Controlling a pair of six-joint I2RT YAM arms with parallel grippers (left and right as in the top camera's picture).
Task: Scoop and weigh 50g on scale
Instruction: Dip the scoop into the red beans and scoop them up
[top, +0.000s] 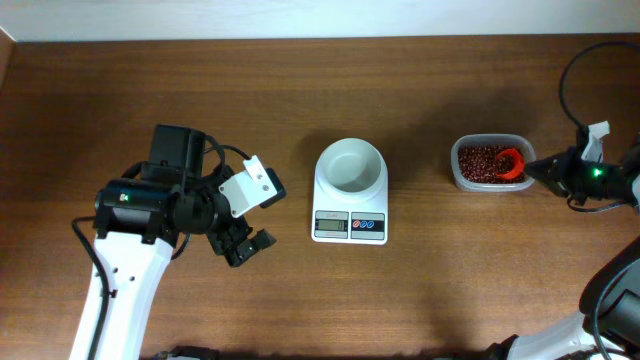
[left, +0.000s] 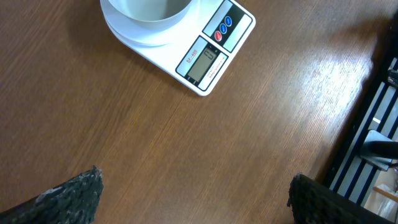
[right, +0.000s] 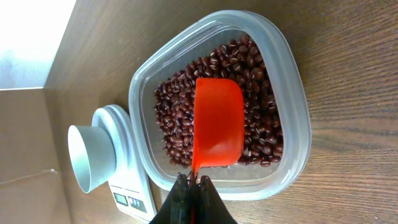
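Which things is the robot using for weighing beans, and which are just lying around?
For the job: scale, beans, clear tub, orange scoop pinched in the right fingers.
Just there: wooden table, black cable, left fingers, open, holding nothing.

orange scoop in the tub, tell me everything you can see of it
The orange-red plastic measuring scoop is glossy and smooth, with a squarish, round-cornered bowl that narrows to a thin handle. No beans show on its visible face. It lies low over the small dark red-brown beans inside the clear plastic tub. The right gripper has its jaws shut on the end of the handle.
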